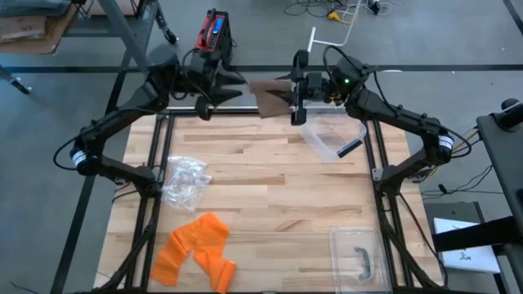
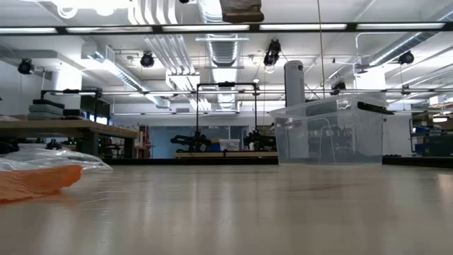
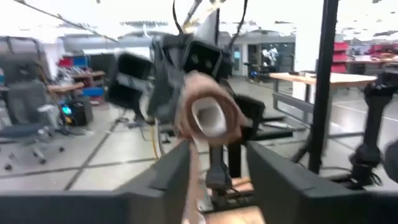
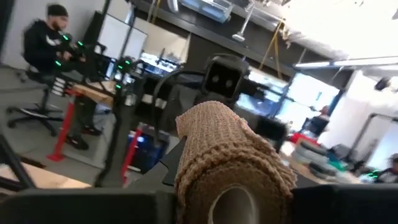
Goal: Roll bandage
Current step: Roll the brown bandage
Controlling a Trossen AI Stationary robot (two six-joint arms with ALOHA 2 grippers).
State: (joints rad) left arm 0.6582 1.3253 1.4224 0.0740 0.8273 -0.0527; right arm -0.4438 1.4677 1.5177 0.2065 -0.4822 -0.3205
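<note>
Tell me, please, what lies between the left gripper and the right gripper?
In the high view, the tan bandage spans between the left gripper and the right gripper, above the table's far edge.

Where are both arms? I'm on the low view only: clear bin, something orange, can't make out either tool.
Observer: The high view has both arms raised over the far edge of the table, with the left tool and right tool facing each other.
Operator: Bandage?
Observer: The right wrist view shows the bandage roll gripped in the right tool.
Operator: Left one holding anything?
Observer: Doesn't look like it. The left wrist view shows its fingers apart, with the loose strip running down between them.
</note>
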